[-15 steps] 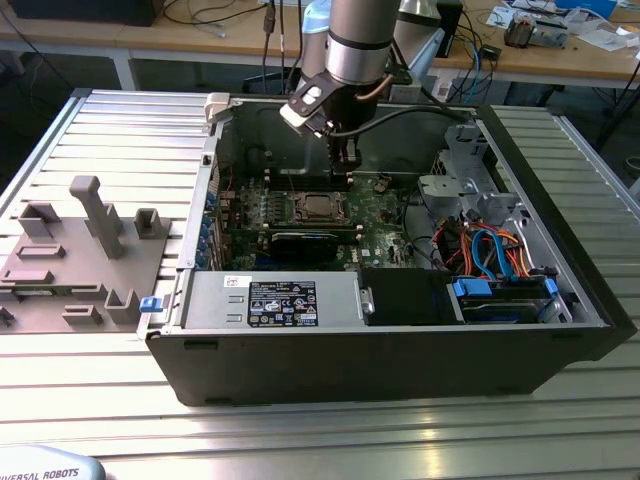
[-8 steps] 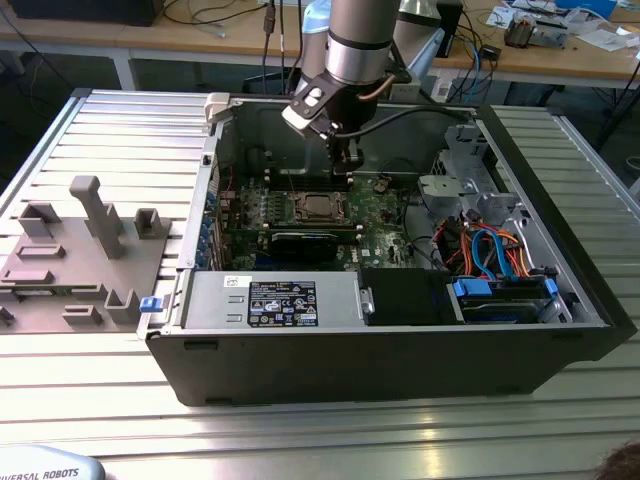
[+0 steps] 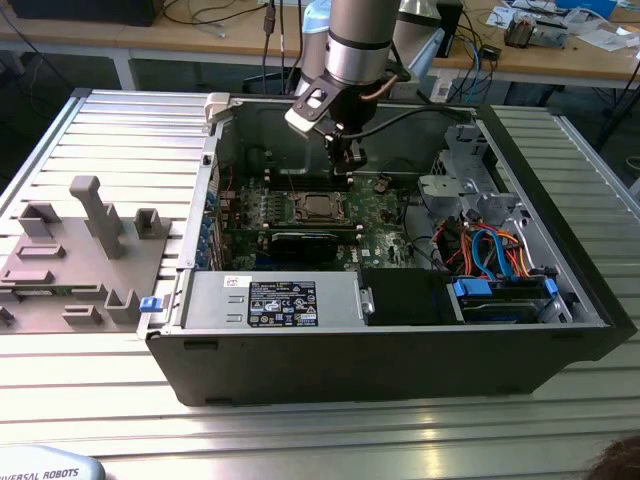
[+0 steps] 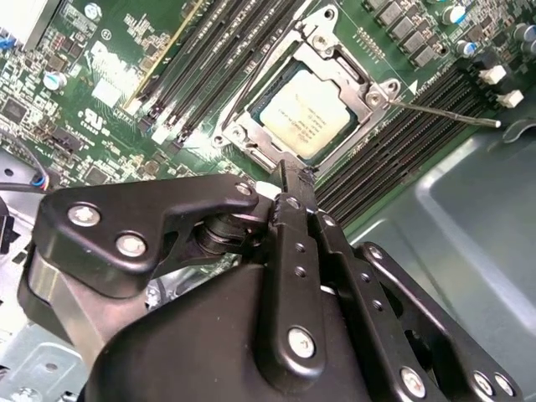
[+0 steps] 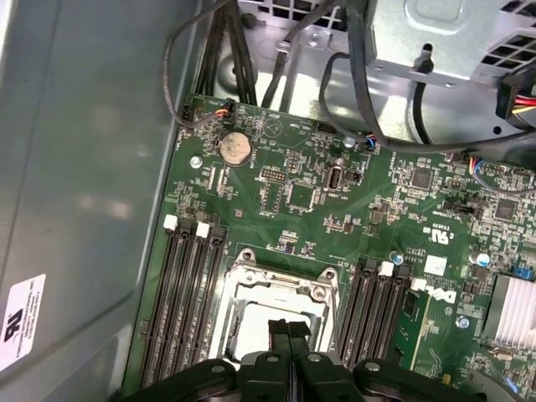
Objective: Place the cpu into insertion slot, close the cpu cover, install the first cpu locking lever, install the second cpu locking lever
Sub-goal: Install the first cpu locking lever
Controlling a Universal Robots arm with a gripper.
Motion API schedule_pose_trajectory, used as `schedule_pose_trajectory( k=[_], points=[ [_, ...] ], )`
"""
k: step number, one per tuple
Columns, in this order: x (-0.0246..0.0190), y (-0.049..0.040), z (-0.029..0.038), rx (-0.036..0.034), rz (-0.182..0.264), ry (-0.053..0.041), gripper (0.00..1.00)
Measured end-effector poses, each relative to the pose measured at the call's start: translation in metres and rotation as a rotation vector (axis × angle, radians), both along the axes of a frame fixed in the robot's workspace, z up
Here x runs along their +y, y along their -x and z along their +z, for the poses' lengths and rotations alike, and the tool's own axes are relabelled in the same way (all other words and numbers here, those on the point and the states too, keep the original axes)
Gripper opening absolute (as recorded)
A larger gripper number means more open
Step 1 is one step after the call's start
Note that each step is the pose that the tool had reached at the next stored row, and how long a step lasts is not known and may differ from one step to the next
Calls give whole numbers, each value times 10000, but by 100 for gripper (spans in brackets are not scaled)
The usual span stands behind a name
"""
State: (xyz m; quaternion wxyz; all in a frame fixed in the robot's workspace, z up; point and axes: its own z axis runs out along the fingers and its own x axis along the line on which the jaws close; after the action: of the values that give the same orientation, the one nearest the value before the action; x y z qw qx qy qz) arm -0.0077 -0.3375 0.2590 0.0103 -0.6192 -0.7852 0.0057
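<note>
Cpu (image 4: 300, 117), one, under one cpu cover (image 4: 356, 82)

I have the arm (image 3: 357, 40) hanging nearly vertical at the far centre of the scene, its wrist (image 3: 335, 100) pointing down, and the gripper (image 3: 346, 168) at its lower end has both black fingers (image 5: 280, 337) pressed flat together, tip to tip, with nothing clamped between them.

A ribbed metal table (image 3: 130, 130) carries an open black computer case (image 3: 400, 350). A grey plastic holder (image 3: 70, 270) lies just beside the case, on the exterior view's left.
</note>
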Motion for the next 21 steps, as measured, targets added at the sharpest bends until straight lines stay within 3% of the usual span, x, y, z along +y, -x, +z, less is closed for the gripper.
schedule_pose_trajectory(
  k=[21],
  points=[
    [0, 0, 0, 0, 1388, 0, 11]
  ],
)
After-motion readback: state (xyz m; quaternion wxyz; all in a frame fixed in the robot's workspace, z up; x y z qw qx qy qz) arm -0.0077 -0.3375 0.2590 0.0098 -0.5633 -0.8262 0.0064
